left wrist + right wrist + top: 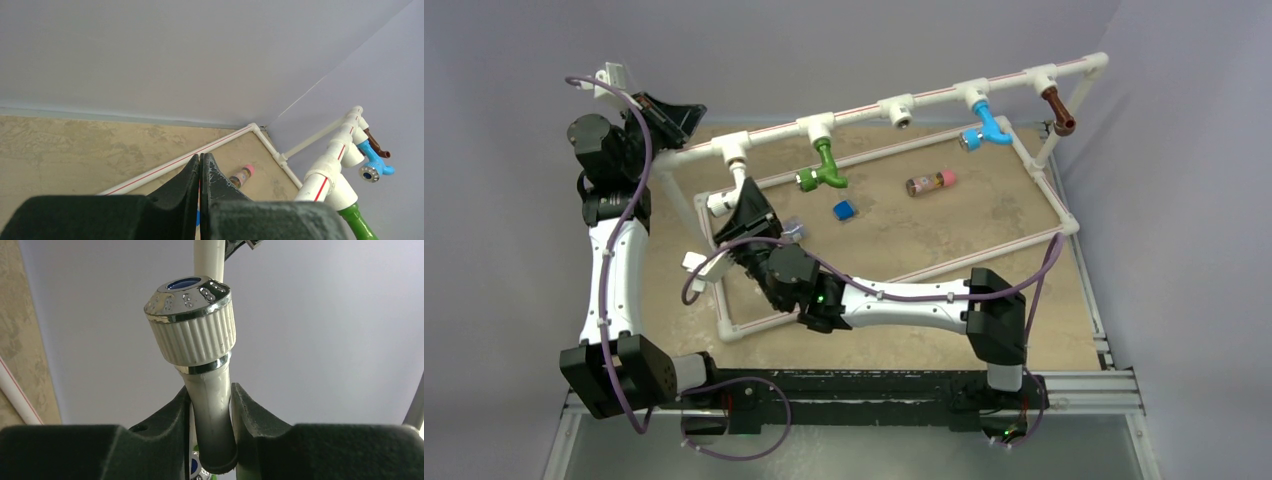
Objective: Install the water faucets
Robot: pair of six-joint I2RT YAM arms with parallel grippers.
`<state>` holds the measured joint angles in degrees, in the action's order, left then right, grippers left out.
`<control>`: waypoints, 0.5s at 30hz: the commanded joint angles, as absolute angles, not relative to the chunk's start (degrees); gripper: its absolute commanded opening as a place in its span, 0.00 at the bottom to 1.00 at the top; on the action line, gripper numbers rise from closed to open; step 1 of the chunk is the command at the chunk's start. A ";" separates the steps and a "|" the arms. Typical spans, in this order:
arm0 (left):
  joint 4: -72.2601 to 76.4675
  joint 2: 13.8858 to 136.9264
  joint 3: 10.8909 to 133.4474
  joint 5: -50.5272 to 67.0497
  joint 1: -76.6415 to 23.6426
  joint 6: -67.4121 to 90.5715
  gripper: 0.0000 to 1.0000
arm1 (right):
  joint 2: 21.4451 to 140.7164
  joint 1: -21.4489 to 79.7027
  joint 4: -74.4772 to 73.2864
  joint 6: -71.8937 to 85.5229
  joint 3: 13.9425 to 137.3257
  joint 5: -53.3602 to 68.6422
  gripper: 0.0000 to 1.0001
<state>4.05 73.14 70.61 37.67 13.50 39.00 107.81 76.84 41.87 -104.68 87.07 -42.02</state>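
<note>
A white faucet [721, 203] hangs from the leftmost T-fitting [732, 150] of the white pipe frame. My right gripper [746, 210] is shut on its stem. In the right wrist view the ribbed knob [192, 322] stands above the fingers [175, 415], with the stem pinched between them. The green faucet [825, 170], blue faucet [985, 128] and brown faucet [1057, 108] hang from other fittings. One T-fitting [899, 110] between green and blue has an open socket. My left gripper [686, 114] is shut and empty, raised at the rail's left end.
A small blue cube [844, 210] and a pink-capped little bottle [930, 182] lie on the tan mat inside the frame's base rectangle [984, 255]. The left wrist view shows the bottle [242, 175] and the blue faucet [372, 167]. Grey walls stand behind and right.
</note>
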 commanded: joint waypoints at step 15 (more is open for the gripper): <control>-18.68 79.45 62.23 41.92 13.18 38.53 0.00 | 110.94 76.82 52.99 -44.62 92.78 -39.93 0.00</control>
<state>4.64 73.38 70.61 37.65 13.67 38.92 110.19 77.32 48.60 -70.11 89.71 -45.74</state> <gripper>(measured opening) 0.002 0.314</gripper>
